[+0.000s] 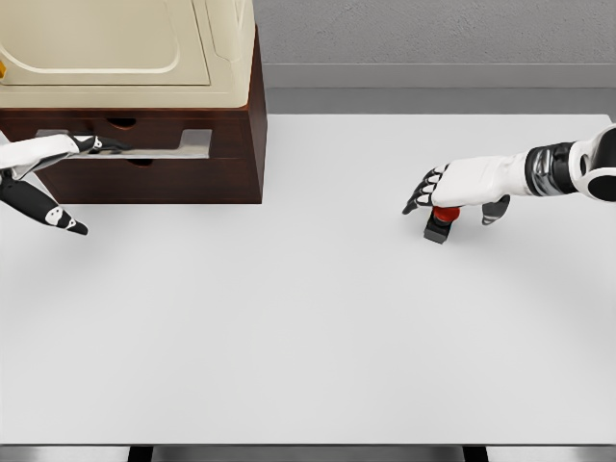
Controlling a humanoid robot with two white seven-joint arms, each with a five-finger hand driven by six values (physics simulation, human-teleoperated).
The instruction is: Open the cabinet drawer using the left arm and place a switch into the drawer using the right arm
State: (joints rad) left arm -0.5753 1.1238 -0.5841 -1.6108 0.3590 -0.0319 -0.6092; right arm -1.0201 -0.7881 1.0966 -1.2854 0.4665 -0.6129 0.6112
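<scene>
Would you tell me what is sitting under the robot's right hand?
Under the right hand a switch stands on the white table: red button, black base. The palm covers the top of it.

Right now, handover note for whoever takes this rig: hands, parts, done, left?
Left hand: at the front of the cabinet drawer, one finger reaching toward its handle slot; fingers spread, holding nothing.
Right hand: directly over the red-button switch on the white table, fingers open above it; a closed grasp is not visible.
Done: nothing yet; the drawer still looks shut in the brown cabinet.
Left: pull the drawer open, grasp the switch, carry it across and put it inside.
</scene>
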